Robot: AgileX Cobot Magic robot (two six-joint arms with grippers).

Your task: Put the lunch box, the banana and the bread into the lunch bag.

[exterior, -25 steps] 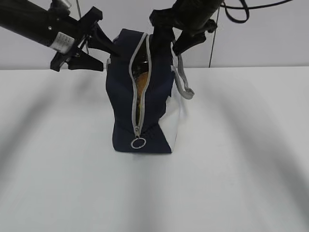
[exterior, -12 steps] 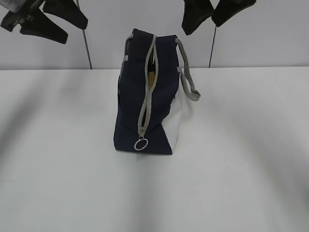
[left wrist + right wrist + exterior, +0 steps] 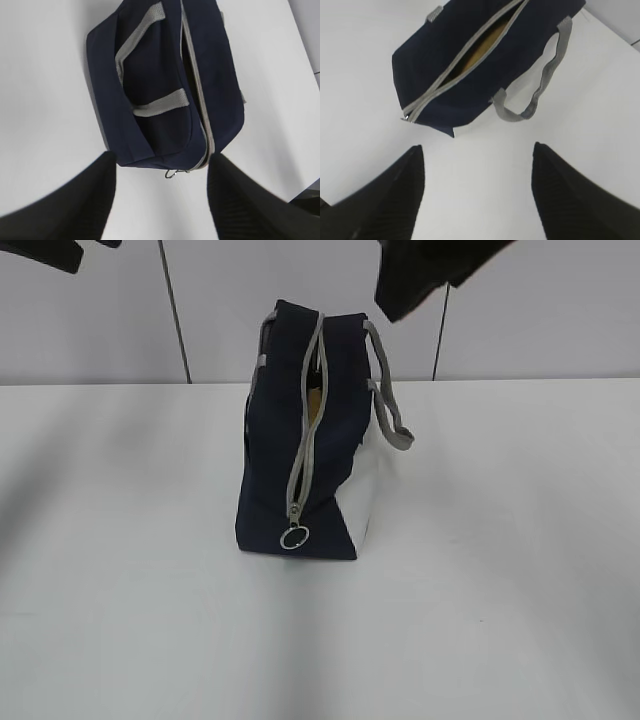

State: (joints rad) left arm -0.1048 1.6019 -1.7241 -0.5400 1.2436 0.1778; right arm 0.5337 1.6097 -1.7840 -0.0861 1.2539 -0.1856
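Both arms risen higher since a moment ago, left gripper (image 3: 160, 200) and right gripper (image 3: 477, 192) spread wide and empty above the table (image 3: 520, 590), lunch bag (image 3: 300, 440) upright at centre, zipper (image 3: 303, 440) parted, bread (image 3: 480, 42) glimpsed inside, ring pull (image 3: 293, 537) hanging low.

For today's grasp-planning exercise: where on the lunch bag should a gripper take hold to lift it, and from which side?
Grip the grey strap handle that loops out from the lunch bag on the robot's right. It stands clear of the fabric, so a finger can probably slip under it from above. The right gripper, open, seems better placed.
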